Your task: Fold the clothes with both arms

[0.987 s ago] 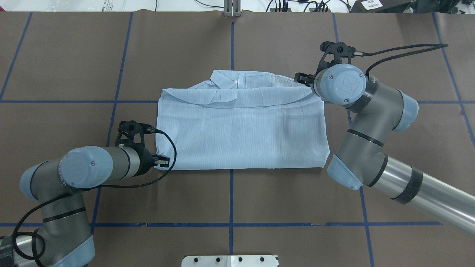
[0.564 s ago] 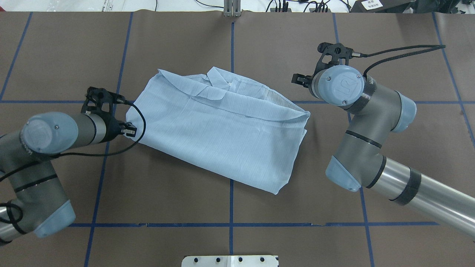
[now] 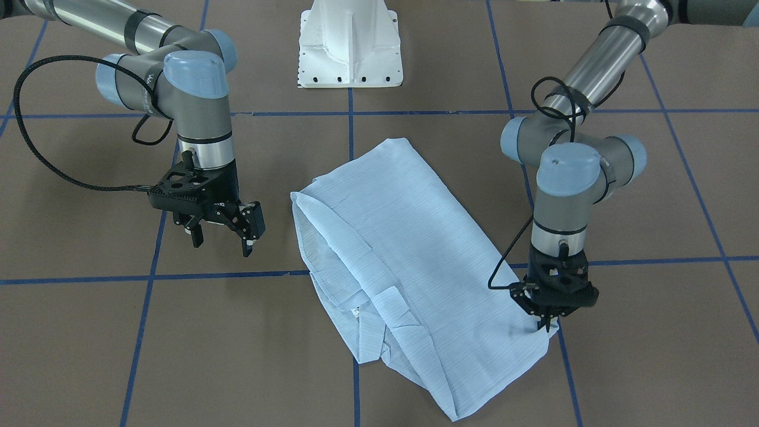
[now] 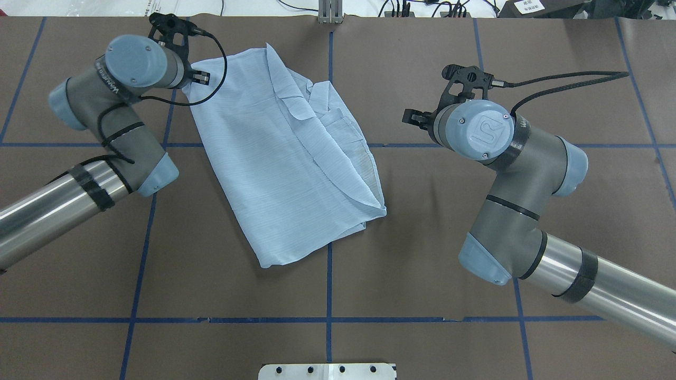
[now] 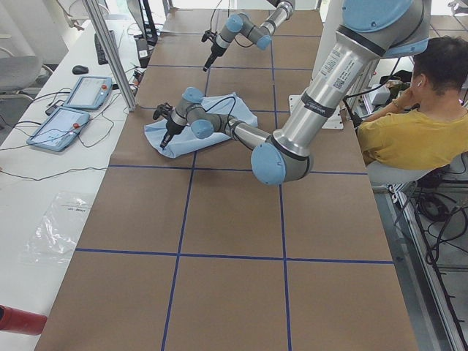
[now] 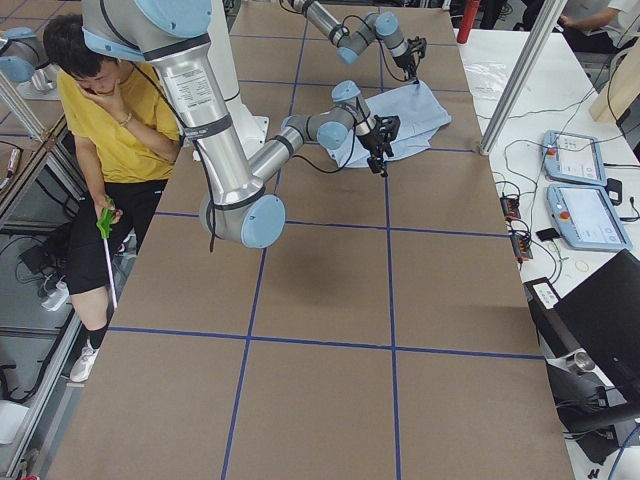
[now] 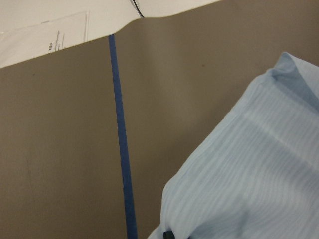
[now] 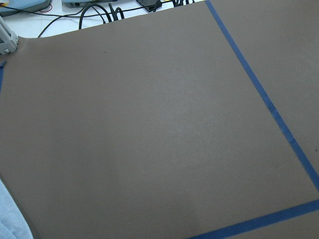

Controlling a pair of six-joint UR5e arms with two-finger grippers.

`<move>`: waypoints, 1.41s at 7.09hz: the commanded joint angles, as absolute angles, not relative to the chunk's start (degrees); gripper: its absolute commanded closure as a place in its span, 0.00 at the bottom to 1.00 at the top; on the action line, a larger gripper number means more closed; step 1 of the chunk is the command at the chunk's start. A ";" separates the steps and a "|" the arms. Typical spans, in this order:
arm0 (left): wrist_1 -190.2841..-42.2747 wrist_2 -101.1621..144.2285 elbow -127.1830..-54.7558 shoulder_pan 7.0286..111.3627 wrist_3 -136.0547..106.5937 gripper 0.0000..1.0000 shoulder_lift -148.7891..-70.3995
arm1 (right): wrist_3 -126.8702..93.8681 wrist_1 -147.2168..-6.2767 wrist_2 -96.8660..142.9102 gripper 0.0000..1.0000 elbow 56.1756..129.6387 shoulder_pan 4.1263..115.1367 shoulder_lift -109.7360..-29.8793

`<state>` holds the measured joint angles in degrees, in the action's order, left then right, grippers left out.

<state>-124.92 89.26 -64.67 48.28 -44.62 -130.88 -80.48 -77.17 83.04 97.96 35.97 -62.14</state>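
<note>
Nearest the robot's edge of the worktop (image 4: 422,264) we see the white pedestal base (image 3: 351,47), at the middle of that edge. Past it, the folded light blue pinstriped shirt (image 4: 285,174) lies flat and slanted. Its near end reaches the blue tape line (image 4: 328,295) down the worktop's middle, and its other end lies close to the far edge, left of centre, with the collar (image 4: 296,108) facing up. The right end effector (image 3: 222,237) hangs over bare worktop to the right of the shirt, apart from it — fingers spread, holding nothing. Farthest out, the left end effector (image 3: 545,325) points down at the shirt's far-left corner — fingers pressed together, pinching the cloth near the worktop's far edge.
</note>
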 commanded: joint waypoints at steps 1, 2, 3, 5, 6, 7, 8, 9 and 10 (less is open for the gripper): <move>-136.89 89.29 -43.67 48.60 -44.74 1.00 -145.14 | -80.51 -77.17 82.97 0.00 99.13 35.42 -62.14; -137.46 89.30 -43.16 48.69 -44.74 1.00 -145.19 | -80.59 -77.17 82.97 0.00 99.49 35.16 -61.96; -137.46 89.38 -43.15 49.39 -42.91 0.01 -144.76 | -80.60 -77.17 82.97 0.00 99.14 34.98 -61.53; -139.57 94.87 -50.30 50.79 -39.74 0.00 -138.82 | -84.17 -78.30 82.97 0.00 97.74 34.02 -57.50; -139.66 99.53 -56.89 52.02 -38.25 0.00 -133.38 | -85.33 -78.66 82.88 0.00 94.34 32.88 -53.65; -139.83 100.10 -60.69 52.03 -37.97 0.00 -129.76 | -84.82 -81.01 82.36 0.00 92.22 30.87 -50.22; -140.10 100.11 -62.39 52.03 -37.97 0.00 -128.25 | -81.86 -82.43 77.83 0.00 89.76 27.98 -46.88; -140.10 100.11 -63.88 52.03 -38.06 0.00 -127.28 | -74.60 -85.05 75.43 0.00 88.69 25.43 -45.11; -140.10 100.11 -64.85 51.94 -38.58 0.00 -126.57 | -66.70 -88.21 75.50 0.02 88.68 24.01 -44.13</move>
